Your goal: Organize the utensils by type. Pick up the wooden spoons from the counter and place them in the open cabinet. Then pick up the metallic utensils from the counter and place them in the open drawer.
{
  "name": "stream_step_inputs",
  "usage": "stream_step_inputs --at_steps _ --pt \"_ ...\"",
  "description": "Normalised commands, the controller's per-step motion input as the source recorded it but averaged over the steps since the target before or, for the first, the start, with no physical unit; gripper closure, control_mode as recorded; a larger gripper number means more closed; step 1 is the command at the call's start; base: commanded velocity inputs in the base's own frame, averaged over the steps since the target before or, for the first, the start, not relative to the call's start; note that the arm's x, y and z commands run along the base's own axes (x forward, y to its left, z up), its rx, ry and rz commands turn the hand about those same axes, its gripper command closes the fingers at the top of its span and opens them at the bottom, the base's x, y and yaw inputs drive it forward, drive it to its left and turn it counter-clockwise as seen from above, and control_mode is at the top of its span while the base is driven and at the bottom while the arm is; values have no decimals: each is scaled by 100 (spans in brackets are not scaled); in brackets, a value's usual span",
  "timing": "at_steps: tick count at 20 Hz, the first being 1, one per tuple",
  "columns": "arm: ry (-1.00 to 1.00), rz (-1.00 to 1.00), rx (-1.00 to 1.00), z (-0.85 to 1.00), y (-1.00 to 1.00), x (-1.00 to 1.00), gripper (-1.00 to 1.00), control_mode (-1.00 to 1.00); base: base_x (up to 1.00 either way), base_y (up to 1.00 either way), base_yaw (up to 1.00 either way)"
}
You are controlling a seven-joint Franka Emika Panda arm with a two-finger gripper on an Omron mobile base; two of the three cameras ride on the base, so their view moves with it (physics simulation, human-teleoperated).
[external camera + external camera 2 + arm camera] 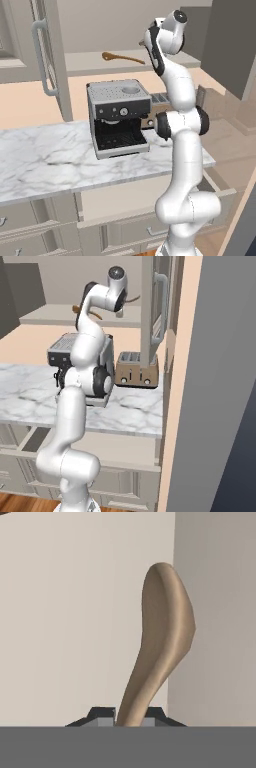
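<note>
Left base view: set behind the arm at its left, facing forward and down across the tabletop point(45, 160).
Right base view: set behind at its right, same heading. Shared: tabletop, coffee machine point(119, 117), toaster point(137, 370), cabinet shelf point(90, 62).
Hand view: mounted on the tool point(131, 721), very near, facing the pale cabinet interior.

An orange-brown spoon point(122, 57) lies on the cabinet shelf point(90, 64), above a coffee machine point(119, 117) standing on the counter point(45, 162), toaster point(137, 370) at its right.
</note>
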Motion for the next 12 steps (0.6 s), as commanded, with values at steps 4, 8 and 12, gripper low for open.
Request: stream_step_inputs --at_steps 4,8,12 --pt "0 0 0 -26 6 26 100 -100 0 0 0" --pt "0 0 0 -28 8 26 100 -100 0 0 0" --pt "0 0 0 -30 15 24 100 -100 0 0 0"
